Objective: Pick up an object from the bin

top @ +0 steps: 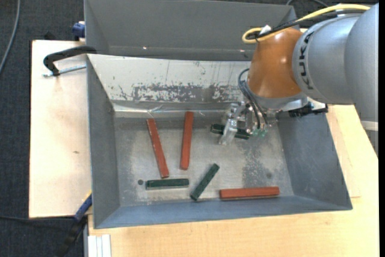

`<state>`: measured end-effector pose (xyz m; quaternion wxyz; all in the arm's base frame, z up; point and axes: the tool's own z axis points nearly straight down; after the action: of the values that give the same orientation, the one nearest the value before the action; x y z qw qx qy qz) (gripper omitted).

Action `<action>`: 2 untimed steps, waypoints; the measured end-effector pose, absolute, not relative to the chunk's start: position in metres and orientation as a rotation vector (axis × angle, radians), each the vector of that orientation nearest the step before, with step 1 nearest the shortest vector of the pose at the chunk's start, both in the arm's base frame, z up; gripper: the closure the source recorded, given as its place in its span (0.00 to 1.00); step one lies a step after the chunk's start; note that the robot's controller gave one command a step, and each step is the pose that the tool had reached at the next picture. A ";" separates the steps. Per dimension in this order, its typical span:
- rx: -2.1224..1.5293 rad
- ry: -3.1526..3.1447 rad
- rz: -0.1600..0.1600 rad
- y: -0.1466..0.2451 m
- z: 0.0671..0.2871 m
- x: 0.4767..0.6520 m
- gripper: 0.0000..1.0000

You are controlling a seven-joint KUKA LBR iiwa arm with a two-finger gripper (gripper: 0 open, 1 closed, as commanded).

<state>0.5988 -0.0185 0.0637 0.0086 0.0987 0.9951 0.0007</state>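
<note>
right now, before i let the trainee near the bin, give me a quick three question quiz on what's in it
1. How many red sticks lie on the floor of the bin?
2. True or false: the gripper is over the front left corner of the bin.
3. Which lies nearest the red stick at the front right?
A. the slanted green stick
B. the leftmost red stick
C. the flat green stick at the front left

Key:
1. Three.
2. False. It is over the back right part of the floor.
3. A.
</note>
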 end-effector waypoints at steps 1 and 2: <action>0.308 3.113 0.002 -0.018 0.066 0.599 1.00; 0.309 3.122 0.002 -0.018 0.073 0.597 1.00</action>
<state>0.5971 -0.0181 0.0726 0.0022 0.0984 0.9951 0.0006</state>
